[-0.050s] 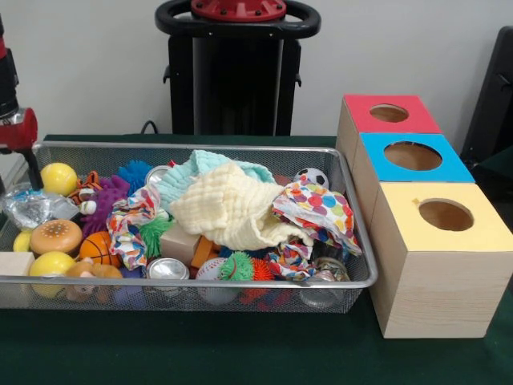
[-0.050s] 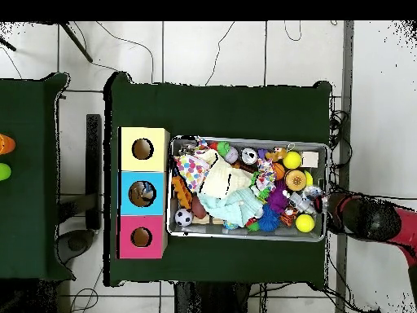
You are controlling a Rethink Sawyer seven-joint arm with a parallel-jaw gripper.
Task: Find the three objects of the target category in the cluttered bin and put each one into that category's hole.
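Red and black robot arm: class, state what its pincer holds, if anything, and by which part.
It cannot be told: the red and black robot arm reaches the silver wire-mesh bin's end, but its pincer is mostly hidden.

A dark green cloth [image 1: 240,353] covers the table; cables [image 2: 244,49] cross the floor.

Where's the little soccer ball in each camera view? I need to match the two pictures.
Front view: the soccer ball sits at the bin's far right corner, behind the polka-dot cloth.
Overhead view: the soccer ball sits at the bin's lower left corner.
Shared landmark: in both views it is nearest the red-topped box.
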